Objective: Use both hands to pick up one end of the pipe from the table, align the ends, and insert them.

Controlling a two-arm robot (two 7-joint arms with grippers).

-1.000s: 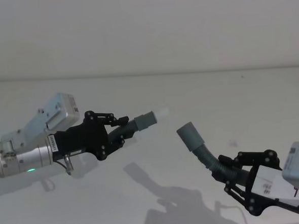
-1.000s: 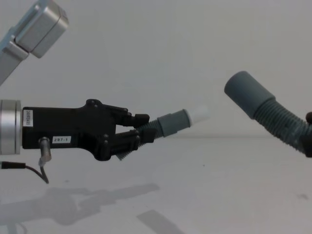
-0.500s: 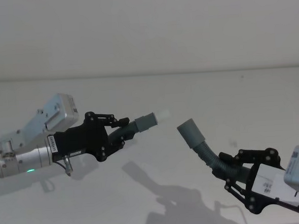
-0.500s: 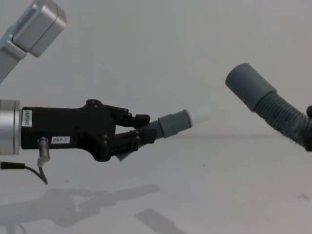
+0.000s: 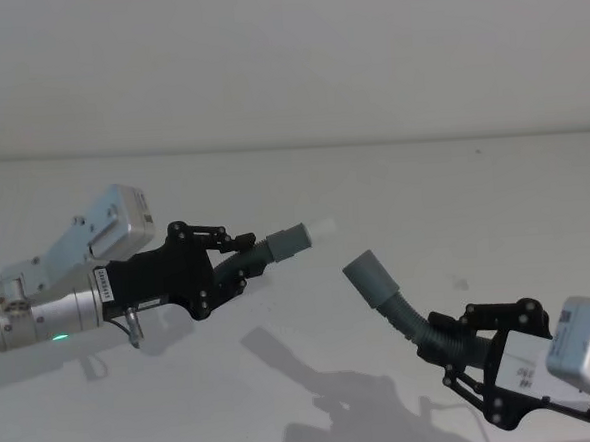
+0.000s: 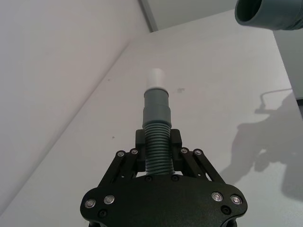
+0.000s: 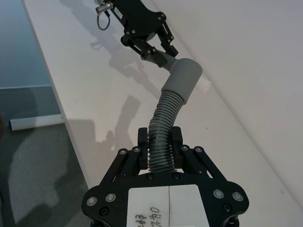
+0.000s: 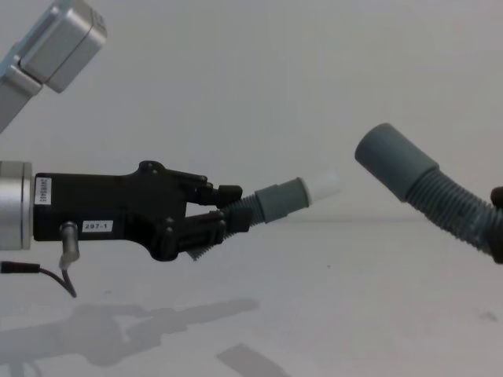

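Note:
My left gripper (image 5: pixel 235 262) is shut on the ribbed part of the short pipe piece (image 5: pixel 267 249), held above the white table (image 5: pixel 166 409). Its grey cuff (image 8: pixel 281 199) and white tip (image 8: pixel 326 185) point toward the right. My right gripper (image 5: pixel 461 343) is shut on the ribs of the longer pipe piece (image 5: pixel 413 321), whose wide cuff (image 8: pixel 391 161) angles up and left. The two ends stand apart, the wide cuff a little higher in the chest view. In the left wrist view the short piece (image 6: pixel 156 137) sticks out between the fingers. In the right wrist view the longer piece (image 7: pixel 164 120) curves toward the left gripper (image 7: pixel 150 43).
Shadows of both arms fall on the table. A pale wall (image 5: pixel 285 61) rises behind its far edge. A grey floor (image 7: pixel 33 156) lies beyond the table's side edge in the right wrist view.
My right gripper has carried the longer piece slightly down and left, bringing its wide cuff closer to the white tip. The left arm has stayed still.

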